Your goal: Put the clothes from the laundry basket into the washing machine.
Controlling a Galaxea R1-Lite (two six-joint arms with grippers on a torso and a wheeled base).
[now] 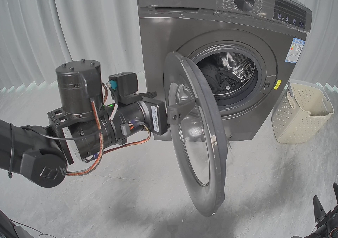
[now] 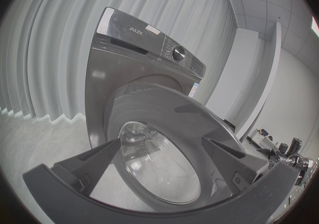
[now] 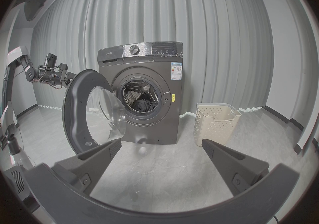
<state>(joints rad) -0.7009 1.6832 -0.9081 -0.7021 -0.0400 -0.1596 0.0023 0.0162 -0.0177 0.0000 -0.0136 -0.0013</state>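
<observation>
Through the head view, my left hand (image 1: 181,108) is out at the edge of the washing machine (image 1: 165,37) door (image 1: 207,150), which stands swung wide open. Its fingers are spread, one of them lying against the door's rim, and they grip nothing. Dark clothes (image 1: 220,78) lie heaped in the drum behind the door. The cream laundry basket (image 1: 302,111) stands on the floor (image 1: 123,193) just beside the machine, on my right. In the left wrist view both fingers stand far apart, with the door's grey rim and its glass bowl between and beyond them (whether the pads truly press on it I cannot tell). In the right wrist view my right hand (image 3: 161,141) hangs low, well back from the machine, with its fingers wide apart and empty. Past them I see the open door, the clothes in the drum and the basket.
</observation>
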